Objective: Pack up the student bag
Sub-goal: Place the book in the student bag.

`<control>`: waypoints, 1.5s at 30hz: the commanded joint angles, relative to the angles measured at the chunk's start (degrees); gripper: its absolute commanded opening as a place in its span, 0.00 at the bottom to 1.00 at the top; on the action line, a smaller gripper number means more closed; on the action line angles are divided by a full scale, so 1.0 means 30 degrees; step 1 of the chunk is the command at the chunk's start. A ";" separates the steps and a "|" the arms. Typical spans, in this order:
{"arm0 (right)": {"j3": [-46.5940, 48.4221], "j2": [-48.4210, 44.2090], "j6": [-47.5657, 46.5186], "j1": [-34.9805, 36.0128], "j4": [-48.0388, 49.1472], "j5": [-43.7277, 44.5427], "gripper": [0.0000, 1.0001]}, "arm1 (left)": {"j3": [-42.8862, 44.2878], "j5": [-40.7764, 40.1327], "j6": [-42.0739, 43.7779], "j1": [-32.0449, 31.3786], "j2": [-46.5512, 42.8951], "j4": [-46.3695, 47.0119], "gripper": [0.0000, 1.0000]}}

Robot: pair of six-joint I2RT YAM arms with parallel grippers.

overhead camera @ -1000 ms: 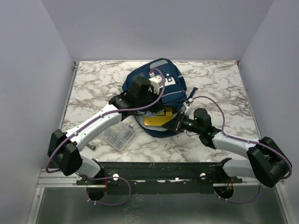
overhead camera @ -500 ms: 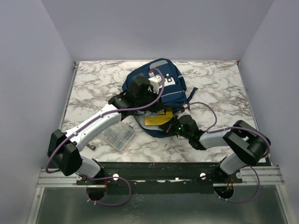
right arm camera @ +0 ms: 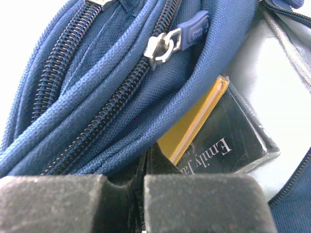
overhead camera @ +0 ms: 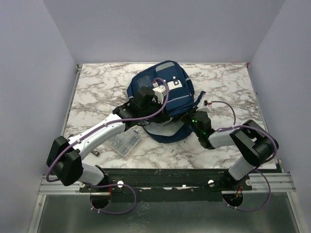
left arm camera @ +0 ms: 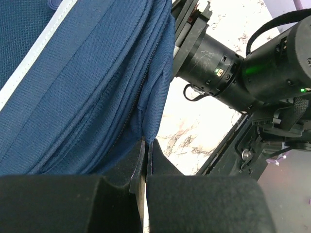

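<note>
The navy student bag (overhead camera: pixel 167 90) lies at the middle back of the table, its open mouth facing the arms. My left gripper (overhead camera: pixel 156 114) is shut on a fold of the bag's blue fabric (left arm camera: pixel 87 82) at the near edge; the fold runs straight into the fingertips (left arm camera: pixel 146 141). My right gripper (overhead camera: pixel 181 120) is at the mouth's right side, shut with the tips (right arm camera: pixel 146 156) just under the zipper rim. A black and yellow book (right arm camera: pixel 221 138) lies inside on the grey lining. A zipper pull (right arm camera: pixel 167 42) hangs above it.
A small clear plastic box (overhead camera: pixel 122 141) sits on the marble table (overhead camera: pixel 97 87) near the left arm's elbow. The right arm's wrist (left arm camera: pixel 228 73) is close in front of the left gripper. Purple cables loop over both arms. A black rail (overhead camera: pixel 160 177) borders the near edge.
The right gripper has swung in to the bag's mouth and closed just under its rim. The yellow book, seen from above earlier, is now covered by the bag's edge. The left gripper shifted slightly nearer.
</note>
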 commanded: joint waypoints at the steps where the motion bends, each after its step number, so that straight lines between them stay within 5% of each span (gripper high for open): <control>1: -0.0512 -0.2203 -0.0443 -0.0474 -0.1205 -0.1122 0.00 | -0.0287 0.0310 -0.0501 0.0002 -0.0143 0.0832 0.00; 6: -0.2700 -0.7175 -0.1449 -0.0966 -0.6715 -0.1770 0.01 | -0.0302 0.0397 -0.0650 0.0047 0.0668 0.1138 0.00; 13: -0.2447 -1.3941 -0.4618 -0.4289 -1.4564 -0.3131 0.30 | -0.0752 0.0491 -0.1249 0.0100 0.1528 0.1368 0.00; 21: 0.1658 -1.1236 -0.5179 -0.5822 -1.6218 -0.8579 0.47 | -0.1272 0.1066 -0.2229 0.0100 0.2331 0.1804 0.00; 24: 0.2481 -0.9359 -0.4661 -0.5910 -1.5343 -1.1125 0.62 | -0.1473 0.1254 -0.2348 0.0089 0.2323 0.1817 0.01; 27: 0.2858 -0.7979 -0.3709 -0.5900 -1.5129 -1.2992 0.81 | -0.1508 0.2090 -0.2333 0.0138 0.2141 0.1769 0.24; 30: 0.2280 -0.7514 -0.3250 -0.5850 -1.4508 -1.3723 0.87 | -0.2047 0.2430 -0.2347 0.0522 0.1002 0.1798 0.51; 33: 0.1879 -0.8374 -0.3634 -0.4945 -1.5768 -1.1903 0.96 | -0.2749 0.2537 -0.2373 0.1688 -0.0338 0.1472 0.63; 38: 0.0977 -0.9484 -0.3005 -0.3835 -1.6624 -1.1459 0.98 | -0.4120 0.1620 -0.3208 0.5352 -0.2658 0.0916 0.80; 45: -0.0648 -0.9528 0.0744 -0.2106 -1.5569 -0.9853 0.99 | -0.5632 0.0996 -0.5131 0.9503 -0.4456 0.1385 0.80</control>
